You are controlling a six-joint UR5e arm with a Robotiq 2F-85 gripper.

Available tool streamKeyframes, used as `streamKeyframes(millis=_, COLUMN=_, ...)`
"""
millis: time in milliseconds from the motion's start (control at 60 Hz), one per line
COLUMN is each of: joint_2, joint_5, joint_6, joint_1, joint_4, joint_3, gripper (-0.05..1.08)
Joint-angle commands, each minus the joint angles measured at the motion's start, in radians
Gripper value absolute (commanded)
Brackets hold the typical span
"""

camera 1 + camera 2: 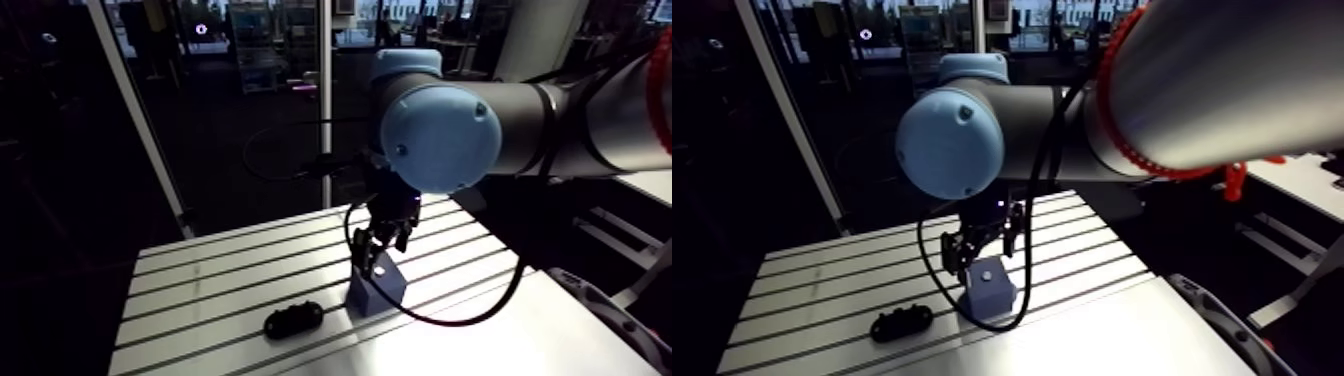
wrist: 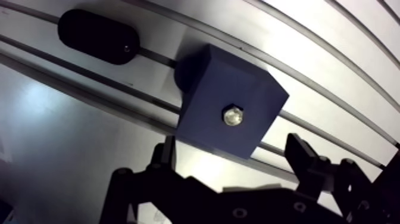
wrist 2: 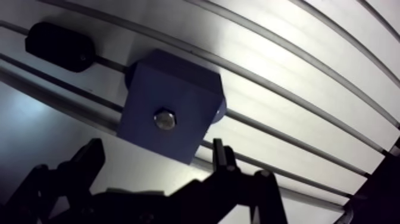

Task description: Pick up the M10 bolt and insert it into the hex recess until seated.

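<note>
Over the blue block (image 2: pixel 208 83) with the bolt (image 2: pixel 232 115) not yet seated in it, the claw (image 2: pixel 231 143) hangs open

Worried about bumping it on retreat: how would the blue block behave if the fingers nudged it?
The blue block looks rigid, with crisp flat faces. Sitting flat on the smooth table, it would likely slide rather than tip. The bolt head sticks up above its top, but it should probably stay in.
</note>
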Motion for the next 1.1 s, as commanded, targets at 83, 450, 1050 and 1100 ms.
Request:
streamKeyframes(millis=83, joint_2=-0.027, joint_5=0.024, joint_6=0.003, joint_1=-0.001, joint_4=0.001, joint_3=0.001, gripper=0.51)
streamKeyframes(millis=450, joint_2=-0.037, joint_5=0.027, joint_6=0.021, joint_1=0.0, joint_4=0.002, joint_3=0.001, gripper=1.07)
streamKeyframes(millis=1050, joint_2=0.002, joint_5=0.016, joint_6=0.048, joint_1=0.0, joint_4=0.008, joint_3=-0.014, gripper=1.08)
streamKeyframes(millis=1100, joint_2=0.003, joint_5=0.015, joint_6=0.049, joint_1=0.0, joint_4=0.008, joint_3=-0.014, gripper=1.08)
